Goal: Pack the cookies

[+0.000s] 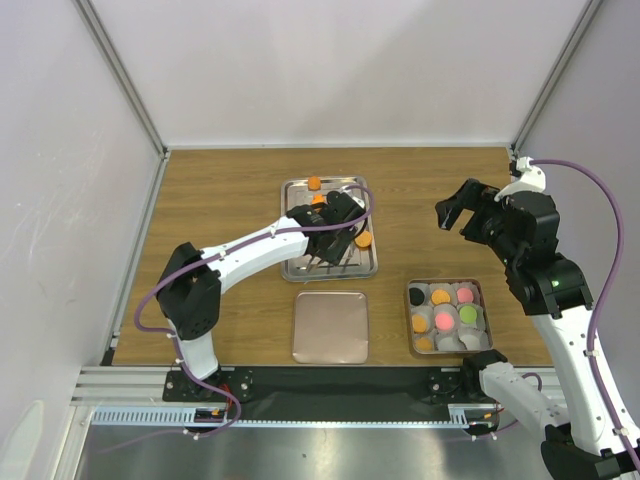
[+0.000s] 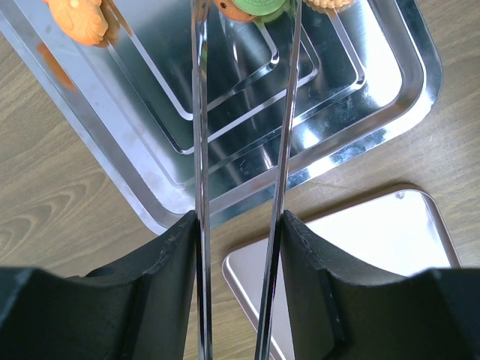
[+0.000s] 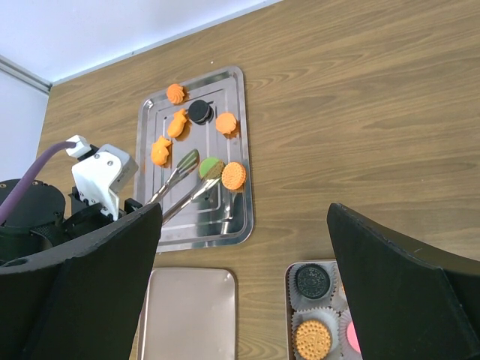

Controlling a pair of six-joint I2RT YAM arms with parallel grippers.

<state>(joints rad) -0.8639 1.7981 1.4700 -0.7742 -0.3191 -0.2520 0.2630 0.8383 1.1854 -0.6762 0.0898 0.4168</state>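
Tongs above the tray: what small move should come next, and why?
Probably squeeze the tongs shut on the green cookie: the left gripper holds them with their blades apart, either side of it, on the steel tray.

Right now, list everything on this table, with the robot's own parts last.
table: one, brown wood
tray: one, silver, table centre
cookies on tray: seven; five orange, one black, one green
tongs: one pair, metal, tips at the green cookie
flat plate: one, pinkish, near the tray
box: one, square, right of the plate
cookies in box: seven; orange, pink, black, green
left gripper: shut on tongs, over tray
right gripper: open, raised, right side
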